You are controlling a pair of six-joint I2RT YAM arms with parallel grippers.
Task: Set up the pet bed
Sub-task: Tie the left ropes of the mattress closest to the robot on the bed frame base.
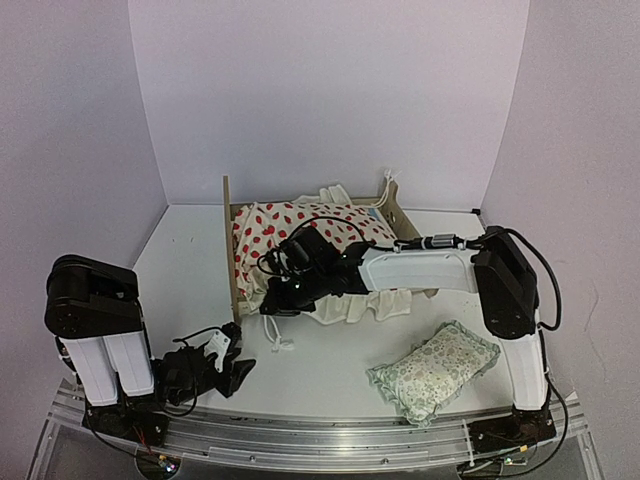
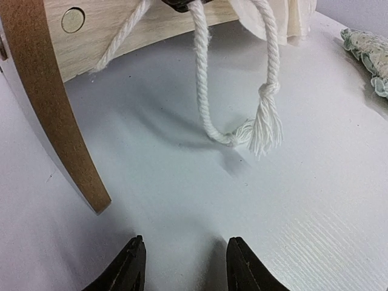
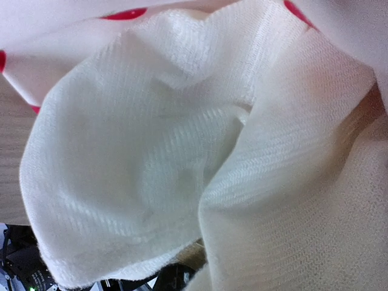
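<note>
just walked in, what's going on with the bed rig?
The right tool is shut, buried in the cream red-dotted cushion at the near-left corner of the pet bed; whether it pinches fabric isn't visible. The left tool is open and empty, low over the table, facing a knotted rope dangling by the frame. The green floral pillow lies on the table, outside the bed.

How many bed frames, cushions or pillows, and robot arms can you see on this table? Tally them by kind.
Bed frames: 1, the wooden pet bed
Cushions or pillows: 2, the red-dotted cushion and the green floral pillow
Robot arms: 2, the left arm and the right arm
Total: 5
</note>
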